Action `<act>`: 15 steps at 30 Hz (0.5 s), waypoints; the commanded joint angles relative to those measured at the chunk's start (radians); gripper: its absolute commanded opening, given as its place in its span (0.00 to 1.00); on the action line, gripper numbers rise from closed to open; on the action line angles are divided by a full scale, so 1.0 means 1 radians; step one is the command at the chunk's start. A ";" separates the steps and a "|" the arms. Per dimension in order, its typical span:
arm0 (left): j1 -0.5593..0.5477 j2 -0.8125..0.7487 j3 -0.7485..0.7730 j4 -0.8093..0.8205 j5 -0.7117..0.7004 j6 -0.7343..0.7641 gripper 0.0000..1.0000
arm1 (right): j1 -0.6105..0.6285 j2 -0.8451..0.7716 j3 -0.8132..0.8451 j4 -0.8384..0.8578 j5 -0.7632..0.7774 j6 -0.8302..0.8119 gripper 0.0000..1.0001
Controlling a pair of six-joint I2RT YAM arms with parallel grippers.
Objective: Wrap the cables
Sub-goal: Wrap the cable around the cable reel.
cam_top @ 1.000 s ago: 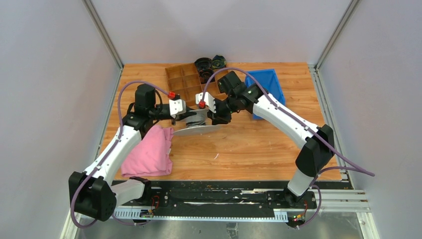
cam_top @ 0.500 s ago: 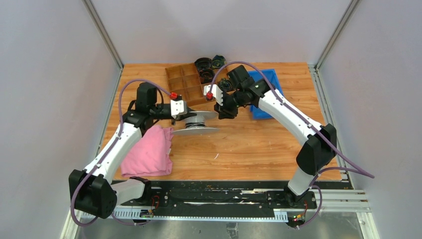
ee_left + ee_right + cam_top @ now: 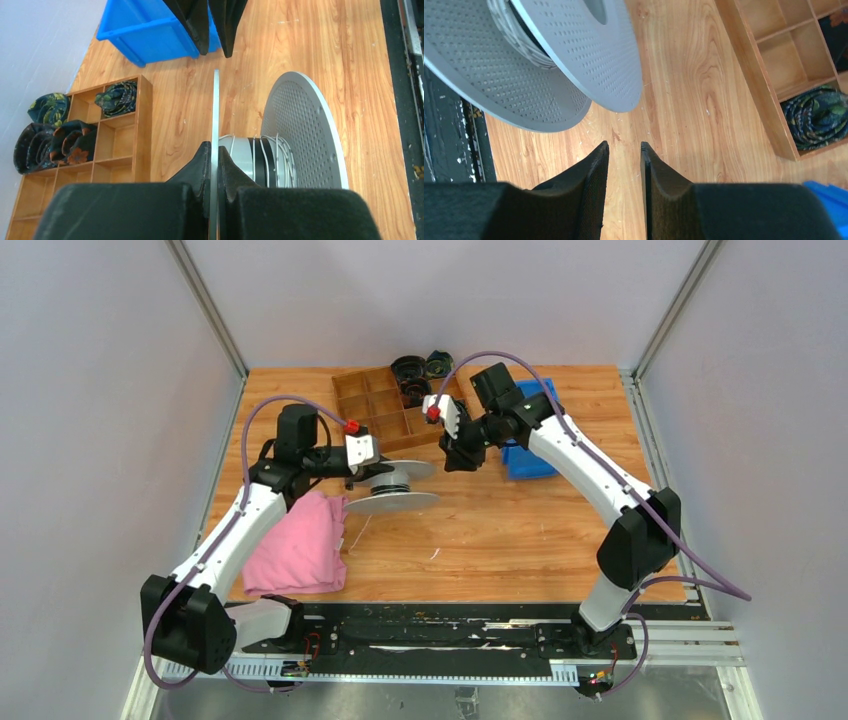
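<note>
- On the brown wood-grain worktop (image 3: pixel 500 530), the chief hazard is snagging. The crumpled pink cloth (image 3: pixel 300 545) lies at the near left, just beside the reel, and a loose wire dragged over it could catch.
- Near the middle, the grey perforated two-flange spool (image 3: pixel 395 502) is held by one thin rim only. A hard pull on the wire could twist it or slide it out of the grip. Whether its lower flange rests on the worktop cannot be told.
- At the spool's left, the left gripper (image 3: pixel 214 155) has its fingers clamped tight on the edge of the upper flange. So narrow a purchase gives little resistance to turning.
- Just to the far right of the spool, the right gripper (image 3: pixel 624 150) hovers with its fingers a small gap apart, holding nothing. With nothing tensioning the wire, the turns may slacken.
- Around the hub, the thin white-grey cable (image 3: pixel 253 155) sits in several loose turns, mostly bunched close together by one flange. They could spring off or cross over. A fine strand seems to trail toward the near left, too faint to be sure.
</note>
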 commanded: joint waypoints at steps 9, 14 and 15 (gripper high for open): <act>-0.006 -0.033 -0.021 0.465 -0.342 -0.722 0.00 | -0.175 -0.062 -0.262 0.478 -0.127 0.695 0.43; -0.006 -0.023 -0.021 0.515 -0.479 -0.986 0.00 | -0.175 -0.067 -0.383 0.649 -0.148 0.848 0.51; -0.006 -0.016 -0.024 0.532 -0.493 -1.037 0.00 | -0.175 -0.064 -0.406 0.686 -0.164 0.872 0.52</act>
